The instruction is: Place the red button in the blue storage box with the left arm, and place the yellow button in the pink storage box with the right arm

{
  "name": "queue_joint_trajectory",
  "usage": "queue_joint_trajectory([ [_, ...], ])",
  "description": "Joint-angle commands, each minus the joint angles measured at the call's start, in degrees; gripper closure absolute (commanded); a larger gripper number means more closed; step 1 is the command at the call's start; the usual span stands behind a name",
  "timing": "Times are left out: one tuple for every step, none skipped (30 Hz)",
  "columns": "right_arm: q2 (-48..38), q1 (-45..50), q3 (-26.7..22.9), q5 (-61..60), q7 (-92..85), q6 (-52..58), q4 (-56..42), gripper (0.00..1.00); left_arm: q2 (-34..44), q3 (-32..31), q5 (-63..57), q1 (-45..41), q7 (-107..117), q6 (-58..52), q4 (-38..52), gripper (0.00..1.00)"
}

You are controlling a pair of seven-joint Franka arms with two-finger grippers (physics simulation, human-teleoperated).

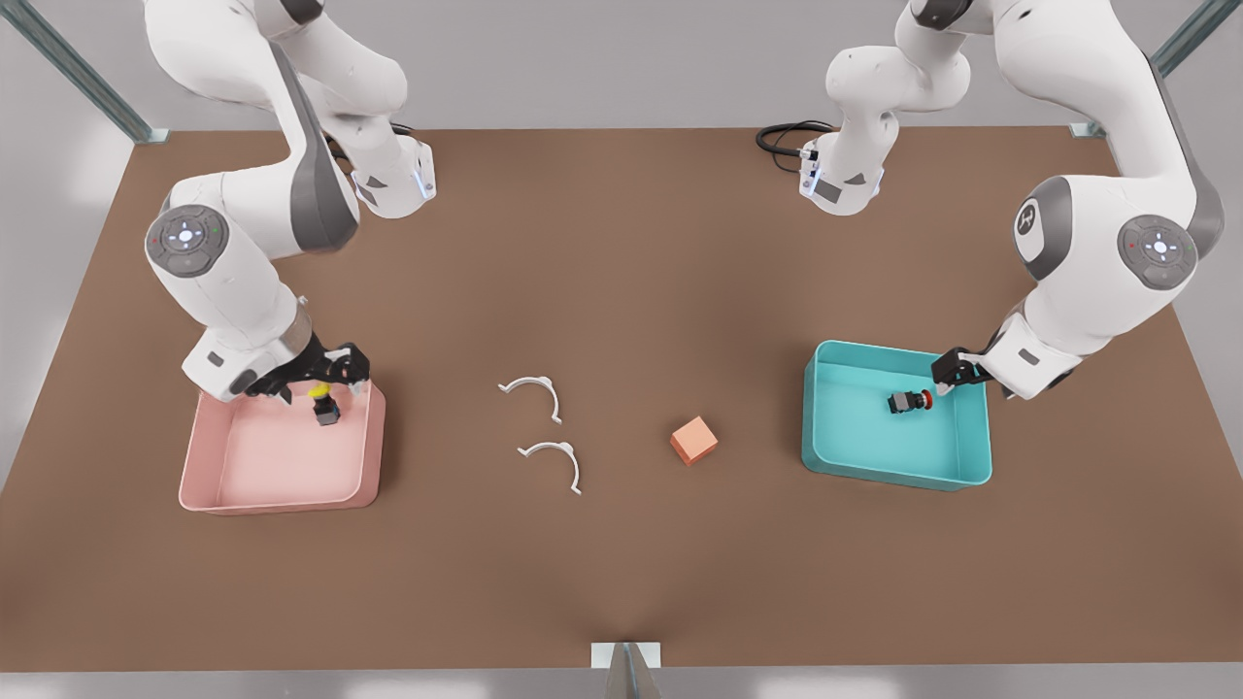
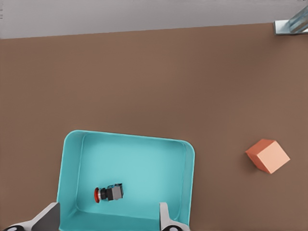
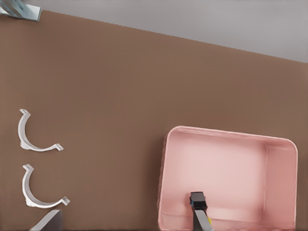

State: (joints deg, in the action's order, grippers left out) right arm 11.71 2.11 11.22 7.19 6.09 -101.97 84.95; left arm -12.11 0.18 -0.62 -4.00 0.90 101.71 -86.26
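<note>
We've got the red button lying on its side on the floor of the blue storage box, cap pointing toward the left gripper. That gripper hovers over the box's wall on the side away from the orange cube, fingers spread wide and holding nothing.

Over at the pink storage box, the right gripper hangs above the corner nearest the two white C-shaped clips, and it's spread wide and holding nothing. The yellow button is inside the tray, yellow cap toward the gripper and black body away from it. We can't tell whether it touches the floor.

The clips and the cube sit on the brown table between the two boxes, cube nearer the blue one.
</note>
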Motion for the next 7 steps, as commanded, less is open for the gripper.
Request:
queue_joint_trajectory([
  [-3.0,7.9,-12.7,-6.7,-3.7,7.4,-0.9,0.0,0.1,0.0,-0.3,0.0,4.5,0.0,0.1,0.0],
  [-6.3,7.2,-12.6,-6.4,-4.7,8.4,-0.7,0.0,0.1,0.0,-0.3,0.0,4.5,0.0,0.4,0.0],
  [-7.0,7.2,-12.8,-6.0,-4.7,11.3,-0.5,0.0,0.1,0.0,-0.3,0.0,4.5,-0.1,0.6,0.0],
  [-6.5,7.1,-12.7,-6.1,-4.5,12.8,-0.2,0.0,0.1,0.0,-0.3,0.0,4.5,0.0,0.7,0.0],
  [-6.3,6.4,-12.7,-6.2,-4.2,12.8,0.5,0.0,0.1,0.0,-0.1,0.0,4.5,-0.1,1.0,0.0],
  [-6.3,6.5,-12.3,-6.2,-3.4,12.8,0.7,0.0,0.1,0.0,-0.1,0.0,4.5,-0.1,1.1,0.0],
  [-5.7,6.7,-12.2,-6.9,-1.6,12.8,0.8,0.0,0.1,0.0,-0.1,0.0,4.5,-0.2,1.1,0.0],
])
